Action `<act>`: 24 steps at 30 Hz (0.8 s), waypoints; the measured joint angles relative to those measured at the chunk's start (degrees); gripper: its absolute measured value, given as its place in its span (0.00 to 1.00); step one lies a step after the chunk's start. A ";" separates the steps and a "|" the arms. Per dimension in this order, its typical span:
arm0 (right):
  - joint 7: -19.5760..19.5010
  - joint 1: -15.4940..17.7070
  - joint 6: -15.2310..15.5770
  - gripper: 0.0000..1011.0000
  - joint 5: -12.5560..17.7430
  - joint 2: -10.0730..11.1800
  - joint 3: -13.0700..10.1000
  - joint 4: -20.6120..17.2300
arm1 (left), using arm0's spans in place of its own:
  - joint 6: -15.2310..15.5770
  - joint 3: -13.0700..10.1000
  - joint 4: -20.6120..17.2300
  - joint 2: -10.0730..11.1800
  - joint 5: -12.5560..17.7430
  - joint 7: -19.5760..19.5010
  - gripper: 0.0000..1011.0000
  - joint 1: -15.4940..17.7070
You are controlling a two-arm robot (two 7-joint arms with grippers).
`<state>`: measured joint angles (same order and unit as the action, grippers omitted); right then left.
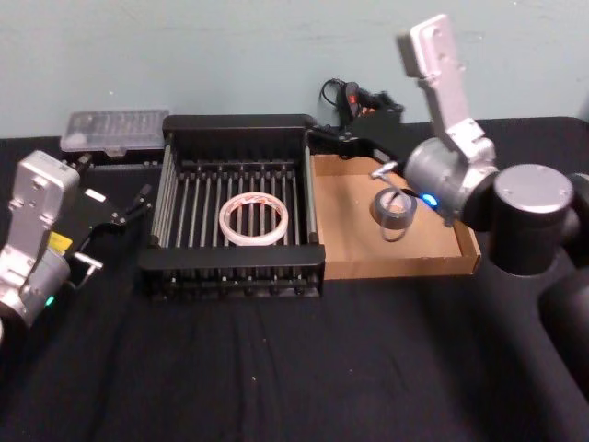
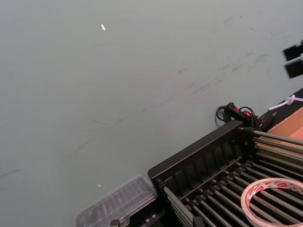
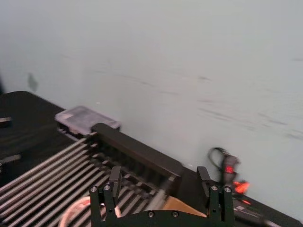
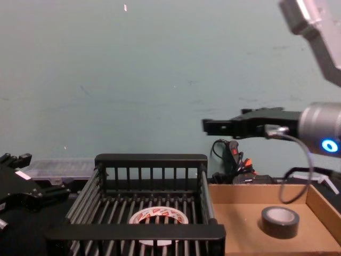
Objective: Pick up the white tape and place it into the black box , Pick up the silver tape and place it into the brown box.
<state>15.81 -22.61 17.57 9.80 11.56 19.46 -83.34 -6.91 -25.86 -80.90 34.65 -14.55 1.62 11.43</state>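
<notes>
Head view, white tape (image 1: 253, 219) in black box (image 1: 237, 124), silver tape (image 1: 394, 209) in brown box (image 1: 342, 198)

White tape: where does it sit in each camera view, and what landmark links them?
Head: white tape flat on the black box floor, centre.
Left wrist: its arc at the lower right corner.
Right wrist: blurred pale edge behind the right gripper.
Chest: flat behind the box's front rim.
Shared landmark: the black box's barred floor.

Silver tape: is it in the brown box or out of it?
In. The silver tape lies flat on the brown box floor, free of the right gripper above.
</notes>
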 joint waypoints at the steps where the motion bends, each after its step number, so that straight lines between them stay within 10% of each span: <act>1: -0.25 0.41 0.04 0.99 0.09 0.26 -0.39 -0.44 | 0.00 0.00 0.00 0.00 0.00 0.00 0.99 0.00; 24: -6.22 12.55 -6.07 0.99 -2.17 4.19 -9.92 -4.98 | 0.00 0.00 0.00 0.00 0.00 0.00 0.99 0.00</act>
<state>9.59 -10.06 11.50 7.63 15.75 9.54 -88.32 -6.91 -25.86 -80.90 34.65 -14.55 1.62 11.43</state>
